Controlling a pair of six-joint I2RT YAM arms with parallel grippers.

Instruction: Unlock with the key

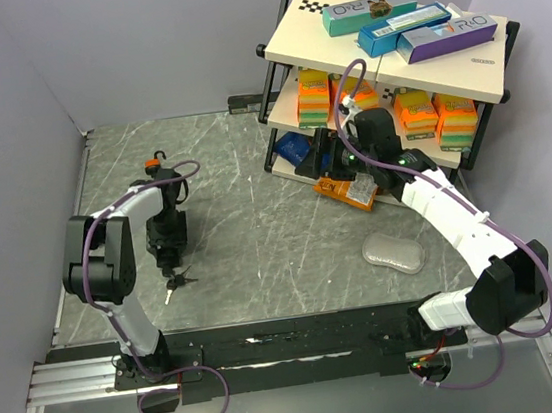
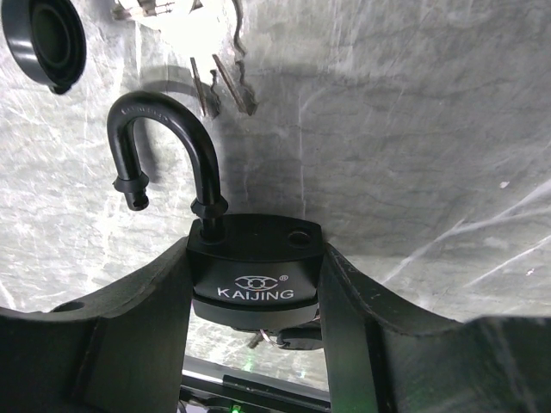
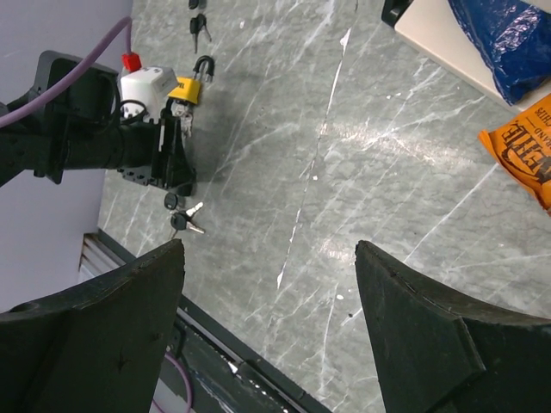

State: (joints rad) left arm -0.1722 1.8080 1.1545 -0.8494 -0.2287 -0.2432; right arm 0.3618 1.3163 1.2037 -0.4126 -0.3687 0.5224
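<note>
My left gripper (image 2: 256, 288) is shut on a black KAIJING padlock (image 2: 255, 271), one finger on each side of its body. The shackle (image 2: 164, 142) is swung open, its free end out of the hole in the body. A key with a ring (image 2: 277, 337) hangs at the underside of the lock. In the top view the left gripper (image 1: 168, 245) stands low over the table with the key bunch (image 1: 176, 279) just below it; the bunch also shows in the right wrist view (image 3: 182, 217). My right gripper (image 3: 269, 258) is open and empty, held high near the shelf (image 1: 354, 146).
A second shackle with a yellow-orange body (image 1: 155, 166) and loose keys (image 2: 219, 82) lie beyond the left gripper. A shelf rack (image 1: 384, 22) with boxes stands at the back right, an orange snack bag (image 1: 350, 192) at its foot, a clear pouch (image 1: 393, 253) nearer.
</note>
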